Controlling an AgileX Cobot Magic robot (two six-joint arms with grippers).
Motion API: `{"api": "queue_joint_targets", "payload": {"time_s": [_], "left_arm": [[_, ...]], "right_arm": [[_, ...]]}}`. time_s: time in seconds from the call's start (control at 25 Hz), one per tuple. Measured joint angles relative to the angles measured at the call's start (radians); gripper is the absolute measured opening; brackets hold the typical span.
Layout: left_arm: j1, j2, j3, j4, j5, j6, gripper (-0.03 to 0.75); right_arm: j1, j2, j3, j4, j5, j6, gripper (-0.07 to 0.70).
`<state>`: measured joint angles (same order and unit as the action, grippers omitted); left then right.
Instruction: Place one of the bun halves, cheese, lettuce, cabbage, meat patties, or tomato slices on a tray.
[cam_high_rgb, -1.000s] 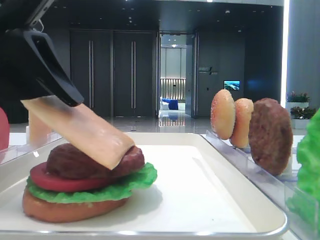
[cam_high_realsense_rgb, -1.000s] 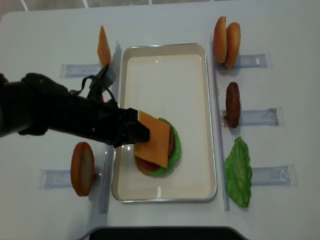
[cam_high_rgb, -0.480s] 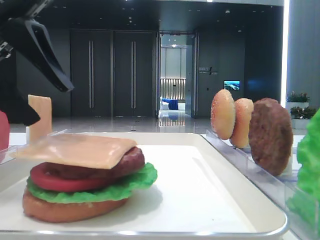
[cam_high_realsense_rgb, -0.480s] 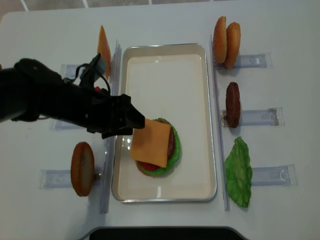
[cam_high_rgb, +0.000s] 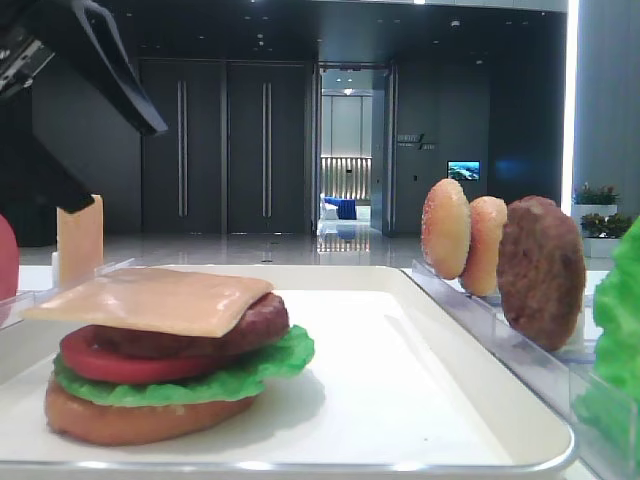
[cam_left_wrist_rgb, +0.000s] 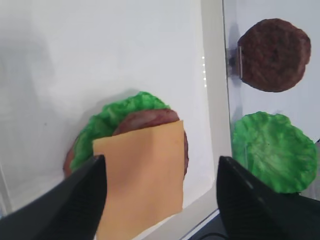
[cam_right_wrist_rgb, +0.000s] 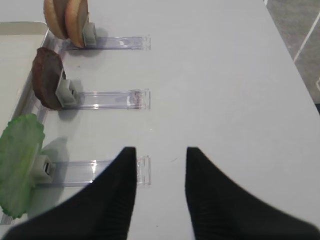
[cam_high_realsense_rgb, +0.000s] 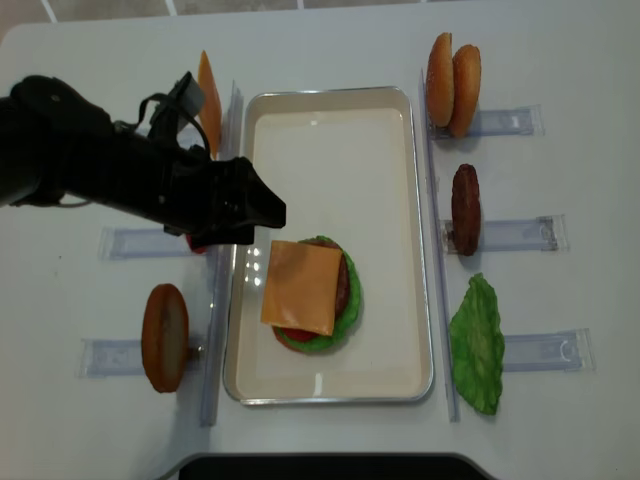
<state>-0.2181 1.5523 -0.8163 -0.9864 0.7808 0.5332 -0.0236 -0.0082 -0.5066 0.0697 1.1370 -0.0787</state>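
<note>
A pale orange cheese (cam_high_realsense_rgb: 302, 287) slice lies flat on top of a stack of bun, lettuce, tomato and patty (cam_high_rgb: 260, 318) in the near part of the white tray (cam_high_realsense_rgb: 330, 160). My left gripper (cam_high_realsense_rgb: 258, 222) hangs open above and just left of the stack, touching nothing. In the left wrist view the cheese (cam_left_wrist_rgb: 140, 185) shows between its spread fingers (cam_left_wrist_rgb: 85, 200), well below them. My right gripper (cam_right_wrist_rgb: 160, 150) is open and empty over the bare table, right of the lettuce leaf (cam_right_wrist_rgb: 19, 160).
Clear racks flank the tray. On the right stand two bun halves (cam_high_realsense_rgb: 452, 70), a patty (cam_high_realsense_rgb: 465, 208) and the lettuce leaf (cam_high_realsense_rgb: 478, 343). On the left stand a second cheese slice (cam_high_realsense_rgb: 207, 95) and a bun half (cam_high_realsense_rgb: 165, 337).
My left gripper opened and let go of the cheese, which dropped from tilted to flat on the patty. The gripper then rose and drew back to the left.
</note>
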Motion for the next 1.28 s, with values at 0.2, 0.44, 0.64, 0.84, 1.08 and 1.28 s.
{"api": "queue_joint_targets", "payload": {"time_s": [0.2, 0.44, 0.64, 0.84, 1.08, 1.28], "left_arm": [[0.000, 0.000, -0.105, 0.138, 0.057, -0.075, 0.505], [0.000, 0.000, -0.287, 0.479, 0.225, -0.254, 0.414], [0.016, 0.000, -0.424, 0.724, 0.390, -0.353, 0.403], [0.106, 0.000, -0.456, 0.810, 0.434, -0.359, 0.402], [0.271, 0.000, -0.458, 0.890, 0.434, -0.393, 0.402], [0.338, 0.000, -0.458, 0.960, 0.435, -0.429, 0.401]], "right_arm": [[0.000, 0.000, 0.000, 0.000, 0.000, 0.000, 0.236], [0.000, 0.000, 0.000, 0.000, 0.000, 0.000, 0.236], [0.000, 0.000, 0.000, 0.000, 0.000, 0.000, 0.236], [0.000, 0.000, 0.000, 0.000, 0.000, 0.000, 0.236], [0.000, 0.000, 0.000, 0.000, 0.000, 0.000, 0.236], [0.000, 0.000, 0.000, 0.000, 0.000, 0.000, 0.236]]}}
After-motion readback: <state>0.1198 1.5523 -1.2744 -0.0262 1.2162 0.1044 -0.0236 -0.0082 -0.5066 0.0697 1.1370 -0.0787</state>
